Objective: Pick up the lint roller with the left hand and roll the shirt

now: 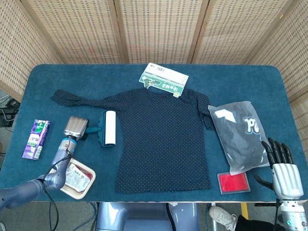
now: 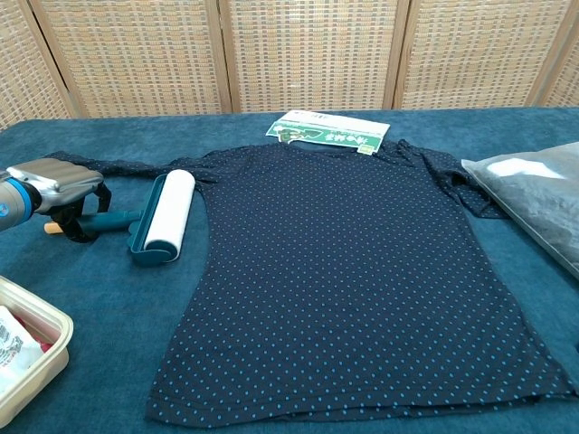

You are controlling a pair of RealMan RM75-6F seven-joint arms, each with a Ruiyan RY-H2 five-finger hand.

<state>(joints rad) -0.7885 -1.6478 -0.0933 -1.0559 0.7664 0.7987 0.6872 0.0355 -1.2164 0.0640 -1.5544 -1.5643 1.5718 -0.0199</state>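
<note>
The lint roller (image 1: 107,127) lay flat on the blue tabletop (image 1: 240,79), its white roll beside the left edge of the shirt (image 1: 161,139) and its teal handle pointing toward the left side. The left hand (image 1: 76,127) was positioned over the handle end, palm down, with its dark fingers (image 2: 80,224) curled around the handle in the chest view; whether the grip was fully closed could not be determined, and the roller rested on the tabletop. The dark dotted shirt was spread flat at the centre, one sleeve extended toward the left behind the hand. A green and white packet (image 1: 163,80) lay at the collar, touching the shirt. A grey plastic bag (image 1: 239,134) lay just beside the right sleeve, and a red square pad (image 1: 234,182) lay in front of the bag near the tabletop edge. The right hand (image 1: 283,173) was held at the front right corner, fingers extended and apart, holding nothing. A purple pack (image 1: 36,138) lay near the left edge, and a cream tray (image 1: 89,183) holding a packet stood at the front left.
</note>
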